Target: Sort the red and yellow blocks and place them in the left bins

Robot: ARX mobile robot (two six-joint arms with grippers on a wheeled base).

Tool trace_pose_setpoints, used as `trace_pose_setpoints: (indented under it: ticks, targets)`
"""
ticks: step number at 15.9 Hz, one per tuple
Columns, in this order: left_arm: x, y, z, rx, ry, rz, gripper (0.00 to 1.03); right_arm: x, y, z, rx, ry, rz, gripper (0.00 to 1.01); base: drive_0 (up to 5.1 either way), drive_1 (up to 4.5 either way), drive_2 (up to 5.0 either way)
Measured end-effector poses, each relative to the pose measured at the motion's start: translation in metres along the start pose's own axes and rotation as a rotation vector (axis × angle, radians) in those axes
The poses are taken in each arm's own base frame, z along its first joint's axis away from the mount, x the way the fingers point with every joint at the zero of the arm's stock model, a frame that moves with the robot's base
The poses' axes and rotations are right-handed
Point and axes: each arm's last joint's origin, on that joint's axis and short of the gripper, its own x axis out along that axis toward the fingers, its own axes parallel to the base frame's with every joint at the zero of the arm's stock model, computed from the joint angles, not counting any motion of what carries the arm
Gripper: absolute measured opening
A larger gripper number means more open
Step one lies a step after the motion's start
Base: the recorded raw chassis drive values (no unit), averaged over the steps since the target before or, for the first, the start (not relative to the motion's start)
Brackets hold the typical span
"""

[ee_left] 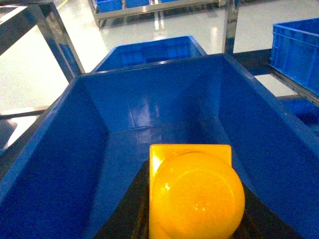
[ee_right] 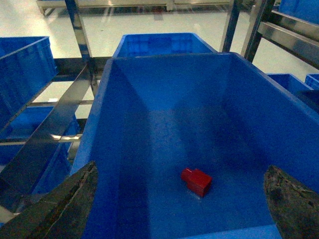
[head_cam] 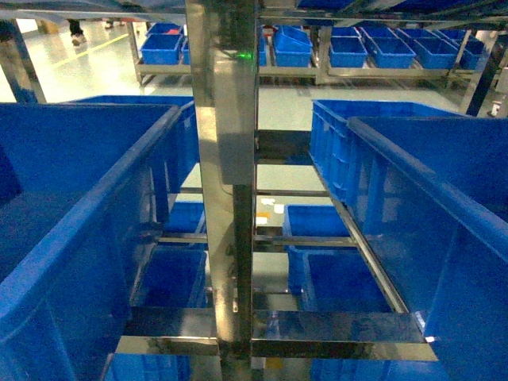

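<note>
Filling the bottom centre of the left wrist view, the yellow block [ee_left: 194, 194] sits clenched in the left gripper [ee_left: 197, 219], poised over the inside of a deep blue bin [ee_left: 65, 144]. In the right wrist view the right gripper [ee_right: 182, 204] is spread wide, its dark fingers [ee_right: 70, 204] at the lower corners, above another blue bin [ee_right: 124, 99] where a red block [ee_right: 197, 180] lies on the floor, lower centre. Beyond, a steel rack post [head_cam: 226, 159] rises mid-frame in the head view, with more blue bins [head_cam: 373, 49] on far shelves.

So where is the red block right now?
In the right wrist view, the red block lies on the floor of the big blue bin, right of centre, between the open right gripper's fingers.
</note>
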Motion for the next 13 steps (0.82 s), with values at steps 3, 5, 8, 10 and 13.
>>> trace_pose_setpoints:
  ticks: [3,5,8,10,13]
  targets:
    - [0.017,0.004,-0.004,0.035,0.027,0.002,0.27,0.000,0.000,0.000,0.000,0.000,0.000,0.98,0.0,0.00,0.0]
    - [0.031,0.005,-0.018,0.049,0.106,-0.015,0.27,0.000,0.000,0.000,0.000,0.000,0.000,0.98,0.0,0.00,0.0]
    - [0.054,0.005,-0.012,0.040,0.131,-0.062,0.27,0.000,0.000,0.000,0.000,0.001,0.000,0.98,0.0,0.00,0.0]
    - [0.072,0.004,-0.003,-0.004,0.158,-0.108,0.27,0.000,0.000,0.000,0.000,0.001,0.000,0.98,0.0,0.00,0.0]
    - [0.092,0.003,0.000,-0.048,0.225,-0.130,0.27,0.000,0.000,0.000,0.000,0.000,0.000,0.98,0.0,0.00,0.0]
